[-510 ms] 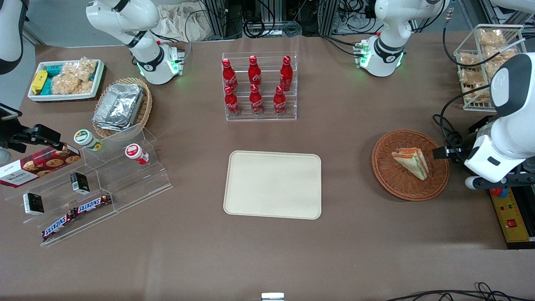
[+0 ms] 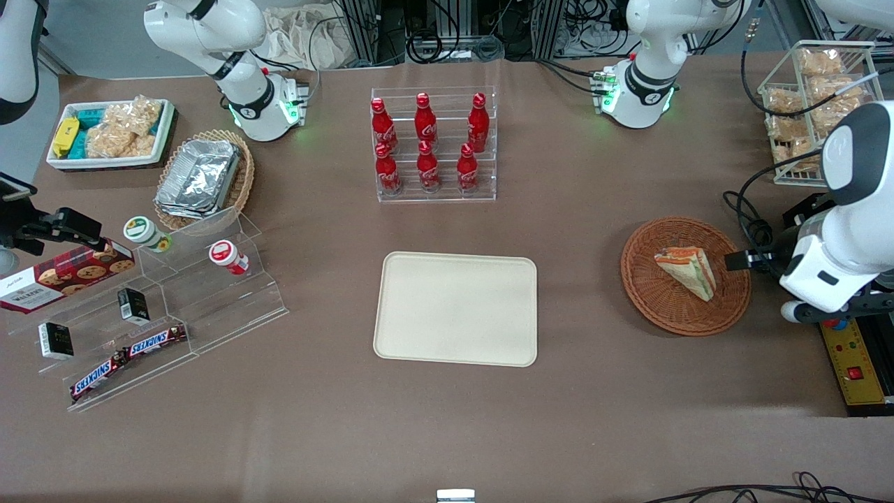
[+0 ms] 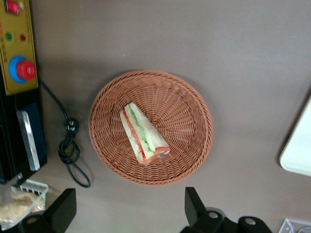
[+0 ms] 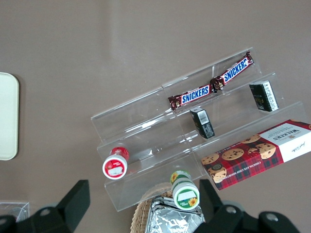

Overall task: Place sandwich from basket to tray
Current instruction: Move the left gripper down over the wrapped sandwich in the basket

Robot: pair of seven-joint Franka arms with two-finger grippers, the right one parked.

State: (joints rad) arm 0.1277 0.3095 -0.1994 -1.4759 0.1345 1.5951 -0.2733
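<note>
The sandwich [image 2: 686, 271] [image 3: 143, 133], a pale wedge with red and green layers, lies flat in the round reddish-brown basket [image 2: 656, 300] [image 3: 189, 109]. My gripper [image 2: 742, 260] [image 3: 129, 208] hovers just outside the basket's rim, on the side toward the working arm's end of the table. It is open wide, and between its black fingers [image 3: 194, 203] there is only bare table. The cream tray [image 2: 455, 308] [image 3: 297, 150] lies at the table's middle with nothing on it, a short way from the basket toward the parked arm's end.
A rack of red bottles [image 2: 431, 143] stands farther from the front camera than the tray. A yellow control box [image 2: 853, 363] and a coiled black cable [image 3: 70, 145] lie beside the basket. A wire rack of snack bags [image 2: 810, 105] stands at the working arm's end.
The left arm has shifted only slightly, and its gripper has stayed almost in place by the basket's rim. The sandwich and the basket have not moved.
</note>
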